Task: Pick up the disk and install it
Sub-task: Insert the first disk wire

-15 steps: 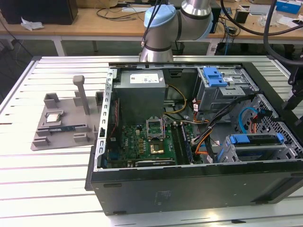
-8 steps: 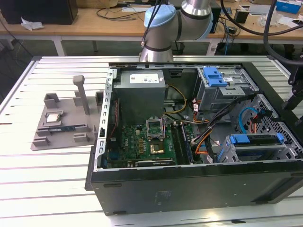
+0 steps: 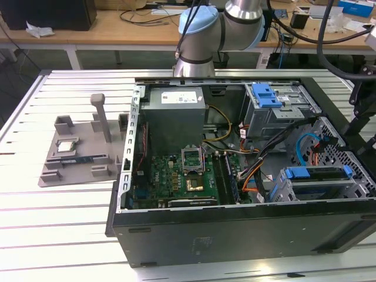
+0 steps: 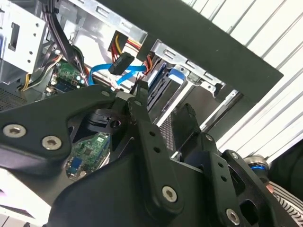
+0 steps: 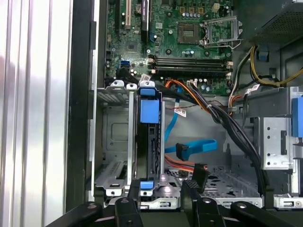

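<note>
While our gripper [image 5: 163,201] hangs with fingers apart and empty above the disk [image 5: 147,142] seated edge-up in its bay [image 5: 113,142], we should stay centred on the rails.

No text, number or sign except "DELL" can be made out anywhere. The power supply [image 3: 175,111] carries a white label [image 3: 179,98] on its top face; its print cannot be read. Small white tags hang on the cables [image 5: 179,110] in the first wrist view, also unreadable. The motherboard [image 3: 176,179] shows no markings that can be read except "DELL".
</note>
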Available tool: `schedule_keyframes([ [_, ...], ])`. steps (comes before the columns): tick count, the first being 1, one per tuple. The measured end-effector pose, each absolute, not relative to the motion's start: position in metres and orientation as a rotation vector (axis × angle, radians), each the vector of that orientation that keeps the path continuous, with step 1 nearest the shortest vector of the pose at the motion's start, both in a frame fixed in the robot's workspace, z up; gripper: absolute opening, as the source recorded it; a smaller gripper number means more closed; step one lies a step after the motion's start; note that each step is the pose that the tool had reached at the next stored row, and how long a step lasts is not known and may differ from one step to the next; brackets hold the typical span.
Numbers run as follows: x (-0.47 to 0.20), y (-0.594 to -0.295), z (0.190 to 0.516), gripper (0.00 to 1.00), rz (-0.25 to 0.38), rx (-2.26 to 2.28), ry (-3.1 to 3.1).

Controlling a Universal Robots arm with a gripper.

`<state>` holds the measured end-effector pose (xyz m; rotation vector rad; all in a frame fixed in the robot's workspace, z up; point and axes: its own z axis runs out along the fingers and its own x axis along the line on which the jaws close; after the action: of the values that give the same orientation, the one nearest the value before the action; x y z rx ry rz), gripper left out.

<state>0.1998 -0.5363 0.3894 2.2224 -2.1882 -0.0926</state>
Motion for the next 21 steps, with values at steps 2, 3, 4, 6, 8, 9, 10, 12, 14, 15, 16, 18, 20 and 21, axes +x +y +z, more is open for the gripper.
schedule_keyframes([
  [2, 0.196, -0.535, 0.389, 0.48, -0.093, 2.223, -2.188],
  [3, 0.195, -0.535, 0.389, 0.48, -0.093, 2.223, -2.188],
  [4, 0.194, -0.535, 0.389, 0.48, -0.093, 2.223, -2.188],
  [6, 0.191, -0.533, 0.389, 0.48, -0.093, 2.223, -2.188],
  [8, 0.188, -0.531, 0.388, 0.48, -0.093, 2.222, -2.188],
  [9, 0.186, -0.530, 0.388, 0.48, -0.093, 2.223, -2.188],
  [10, 0.185, -0.529, 0.387, 0.48, -0.093, 2.222, -2.188],
  [12, 0.183, -0.526, 0.385, 0.48, -0.092, 2.222, -2.188],
  [14, 0.182, -0.521, 0.382, 0.48, -0.092, 2.222, -2.188],
  [15, 0.182, -0.518, 0.381, 0.48, -0.092, 2.222, -2.188],
  [16, 0.182, -0.515, 0.381, 0.48, -0.092, 2.222, -2.188],
  [18, 0.184, -0.506, 0.380, 0.48, -0.092, 2.222, -2.188],
  [20, 0.191, -0.500, 0.376, 0.48, -0.084, 2.218, -2.185],
  [21, 0.193, -0.498, 0.373, 0.48, -0.079, 2.215, -2.184],
])
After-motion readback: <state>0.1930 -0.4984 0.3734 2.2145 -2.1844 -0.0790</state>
